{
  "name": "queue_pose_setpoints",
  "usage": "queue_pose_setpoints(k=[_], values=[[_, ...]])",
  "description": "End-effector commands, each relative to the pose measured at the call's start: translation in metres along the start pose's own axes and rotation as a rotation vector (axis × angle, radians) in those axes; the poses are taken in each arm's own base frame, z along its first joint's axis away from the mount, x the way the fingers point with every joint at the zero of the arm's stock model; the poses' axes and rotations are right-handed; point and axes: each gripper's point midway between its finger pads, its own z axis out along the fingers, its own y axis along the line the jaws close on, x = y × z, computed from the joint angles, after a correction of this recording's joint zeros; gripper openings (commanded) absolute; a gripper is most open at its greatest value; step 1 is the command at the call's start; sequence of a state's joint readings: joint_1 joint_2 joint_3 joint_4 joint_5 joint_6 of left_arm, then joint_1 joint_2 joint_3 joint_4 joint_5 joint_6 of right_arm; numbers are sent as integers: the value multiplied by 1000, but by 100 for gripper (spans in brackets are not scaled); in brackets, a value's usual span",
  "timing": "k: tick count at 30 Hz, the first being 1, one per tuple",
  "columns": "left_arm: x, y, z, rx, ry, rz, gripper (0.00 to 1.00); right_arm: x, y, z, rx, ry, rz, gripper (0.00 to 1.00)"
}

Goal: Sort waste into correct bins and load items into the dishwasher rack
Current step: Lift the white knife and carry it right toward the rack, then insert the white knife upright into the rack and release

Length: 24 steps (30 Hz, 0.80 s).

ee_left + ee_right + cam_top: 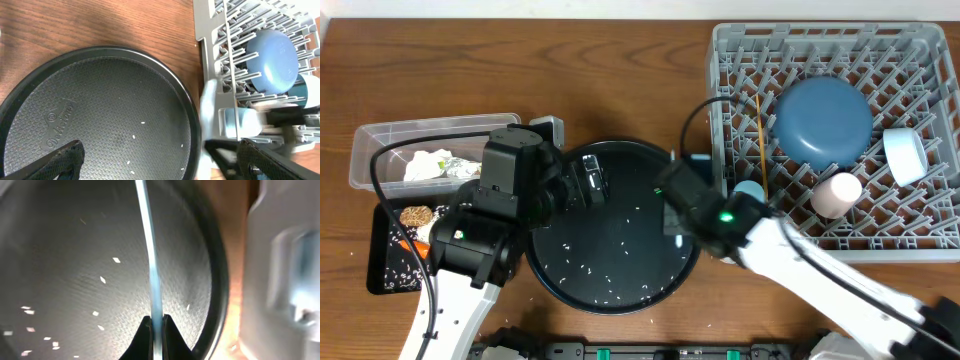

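A clear tub (365,150) and black tray (375,232) sit at the desk's (620,60) left. The left fingers (60,160) spread wide, empty, over the round tray (620,165) strewn with rice grains (610,280). The right fingers (146,335) pinch a thin white utensil (152,270) near its right rim, beside the rack (730,60) holding the plate (823,122).

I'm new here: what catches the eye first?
The big grey dishwasher rack fills the right side, a dark blue plate in it. In the middle lies a round black tray speckled with rice grains, and over it the right gripper is shut on a thin white utensil.
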<state>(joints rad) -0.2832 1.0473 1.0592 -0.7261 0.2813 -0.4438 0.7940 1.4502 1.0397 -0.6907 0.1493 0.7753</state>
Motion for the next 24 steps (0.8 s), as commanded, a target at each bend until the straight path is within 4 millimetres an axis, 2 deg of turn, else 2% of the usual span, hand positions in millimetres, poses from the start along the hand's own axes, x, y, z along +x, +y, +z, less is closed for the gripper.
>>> queue_pose_setpoints(k=[1,6,10,15,18,24], values=[[-4,0,-3,-5,-16,17,98,-35,-5,-37,-50,-118,-25,1],[-4,0,-3,-5,-16,17,98,-71,-39,-72,-49,-246,9,1],[-4,0,-3,-5,-16,17,98,-90,-71,-82,4,-297,26,1],[-4,0,-3,-5,-16,17,98,-108,-119,-73,114,-298,32,1],[-4,0,-3,-5,-16,17,98,-117,-139,-65,160,-295,31,1],[-4,0,-3,-5,-16,17,98,-127,-163,-36,212,-259,38,1]])
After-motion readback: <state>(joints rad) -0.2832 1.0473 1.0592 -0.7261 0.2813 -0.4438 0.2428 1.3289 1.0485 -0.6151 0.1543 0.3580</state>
